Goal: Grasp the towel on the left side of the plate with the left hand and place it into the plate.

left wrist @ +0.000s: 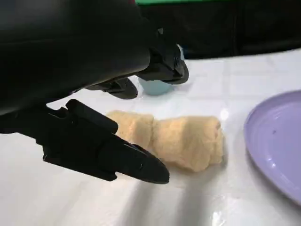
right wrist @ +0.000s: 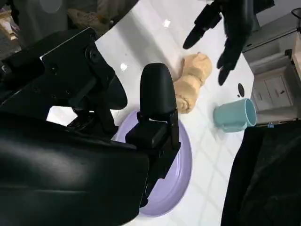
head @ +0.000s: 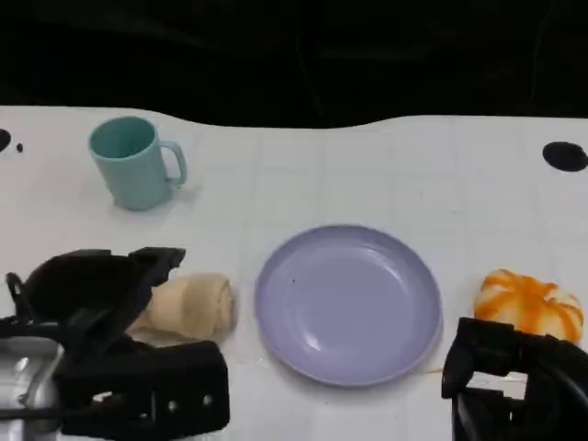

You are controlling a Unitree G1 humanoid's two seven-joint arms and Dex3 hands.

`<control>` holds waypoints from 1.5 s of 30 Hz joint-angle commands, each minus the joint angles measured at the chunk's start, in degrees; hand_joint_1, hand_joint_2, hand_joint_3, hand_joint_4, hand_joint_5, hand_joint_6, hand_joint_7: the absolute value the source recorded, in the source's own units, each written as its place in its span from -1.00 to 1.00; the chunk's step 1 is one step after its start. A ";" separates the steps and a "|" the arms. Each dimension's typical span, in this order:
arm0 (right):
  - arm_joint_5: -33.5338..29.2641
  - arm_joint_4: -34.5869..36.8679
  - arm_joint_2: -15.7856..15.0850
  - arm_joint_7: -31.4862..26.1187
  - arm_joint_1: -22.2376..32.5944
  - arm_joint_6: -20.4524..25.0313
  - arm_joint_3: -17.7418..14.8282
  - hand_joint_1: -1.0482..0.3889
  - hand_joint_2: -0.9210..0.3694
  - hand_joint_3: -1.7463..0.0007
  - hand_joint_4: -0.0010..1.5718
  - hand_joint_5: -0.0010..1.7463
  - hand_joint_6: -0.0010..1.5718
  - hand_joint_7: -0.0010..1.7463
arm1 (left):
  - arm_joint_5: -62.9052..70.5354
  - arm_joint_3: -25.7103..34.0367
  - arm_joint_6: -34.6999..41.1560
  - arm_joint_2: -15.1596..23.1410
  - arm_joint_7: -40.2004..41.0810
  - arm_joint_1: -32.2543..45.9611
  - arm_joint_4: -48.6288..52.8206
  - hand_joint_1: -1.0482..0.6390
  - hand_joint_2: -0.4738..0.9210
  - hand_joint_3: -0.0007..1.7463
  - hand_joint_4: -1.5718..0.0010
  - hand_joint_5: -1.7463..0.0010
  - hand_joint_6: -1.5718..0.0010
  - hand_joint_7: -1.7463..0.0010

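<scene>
A white table point(head: 386, 175) held 4 objects under the head camera. At the far left stood an upright teal mug point(head: 135, 163), its handle toward the plate. Nearer the robot, the left hand point(head: 96, 303) hovered over the rolled beige towel point(head: 188, 305), fingers spread apart on either side of the roll and not closed on it; the left wrist camera showed the fingers point(left wrist: 127, 160) above the table with the towel point(left wrist: 178, 139) lying flat between them. The towel lay just beside the left rim of the lavender plate point(head: 347, 303), apart from it. The plate sat in the middle of the table. To its right rested an orange-and-white bread bun. The right hand point(head: 510, 367) sat just in front of the bun, holding nothing; whether its fingers were apart or curled could not be told.
</scene>
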 commanded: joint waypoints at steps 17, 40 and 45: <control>0.00 -1.04 -0.30 -0.51 0.41 0.13 -0.01 0.51 -0.37 -0.61 0.04 1.00 -0.13 0.86 | -3.27 -3.35 -16.04 -6.17 25.74 -10.23 39.37 -0.02 1.00 -0.84 -0.03 -0.35 -0.43 0.88; -0.67 -0.62 -0.21 -1.03 -0.28 -0.01 1.26 0.52 -0.36 -0.62 0.04 1.00 -0.12 0.84 | -6.64 1.32 -24.60 -2.77 33.51 -7.24 32.09 0.00 0.90 -0.61 -0.11 -1.00 0.24 -0.95; -0.34 -0.90 0.12 -1.59 -0.63 0.47 1.52 0.50 -0.35 -0.62 0.04 1.00 -0.12 0.84 | -7.52 3.29 -25.53 -2.58 32.96 -6.49 27.57 0.04 0.63 -0.17 -0.11 -1.00 0.14 -0.82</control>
